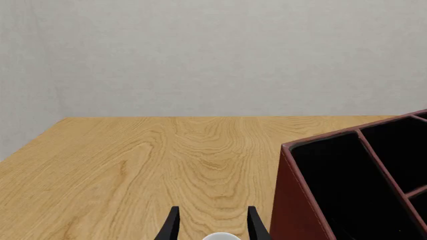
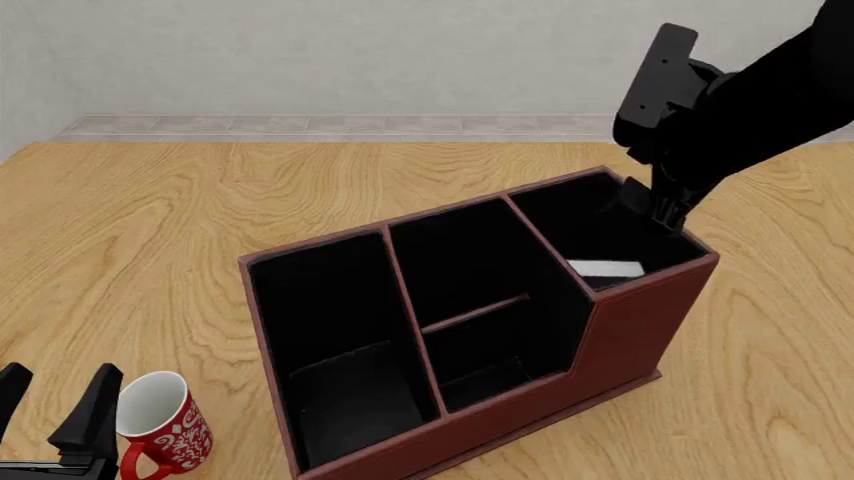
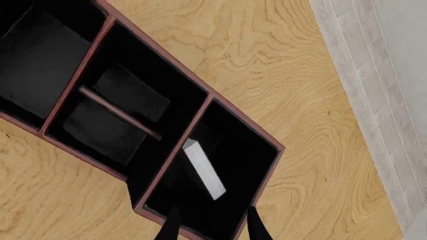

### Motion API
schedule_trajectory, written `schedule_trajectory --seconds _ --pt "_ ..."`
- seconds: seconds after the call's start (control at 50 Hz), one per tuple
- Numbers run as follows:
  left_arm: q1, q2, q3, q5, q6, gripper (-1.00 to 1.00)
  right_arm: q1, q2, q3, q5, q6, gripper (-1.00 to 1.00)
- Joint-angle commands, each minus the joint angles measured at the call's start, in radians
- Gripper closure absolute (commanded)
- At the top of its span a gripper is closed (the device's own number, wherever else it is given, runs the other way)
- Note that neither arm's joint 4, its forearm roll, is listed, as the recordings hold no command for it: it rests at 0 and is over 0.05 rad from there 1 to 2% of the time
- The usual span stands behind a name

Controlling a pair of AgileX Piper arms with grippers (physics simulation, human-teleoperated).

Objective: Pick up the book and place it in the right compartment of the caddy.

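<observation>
The book (image 2: 603,267) lies inside the right compartment (image 2: 587,225) of the dark red caddy (image 2: 641,305); only its white page edges show against the black lining. From the right wrist, the book (image 3: 203,170) leans near the dividing wall of that compartment (image 3: 237,145). My right gripper (image 2: 654,205) hangs just above the compartment's far corner, open and holding nothing. Both its fingers (image 3: 253,225) stand apart over the caddy (image 3: 200,86). My left gripper (image 2: 54,400) is open low at the table's near left, away from the book.
A red-and-white mug (image 2: 160,425) stands beside my left gripper, its rim (image 1: 222,236) showing between the open fingers (image 1: 172,225). The caddy's left end wall (image 1: 293,200) rises close to that gripper. The middle section holds a cross divider (image 2: 474,312).
</observation>
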Motion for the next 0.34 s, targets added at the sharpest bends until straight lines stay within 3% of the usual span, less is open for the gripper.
schedule_trajectory --seconds 0.02,0.34 --pt "-0.002 0.001 0.0 0.0 0.0 -1.0 -0.024 -0.076 0.088 -0.089 0.042 -1.0" --pt "-0.003 0.0 -0.002 -0.002 0.0 -1.0 -0.014 -0.174 0.205 -0.205 0.055 -1.0"
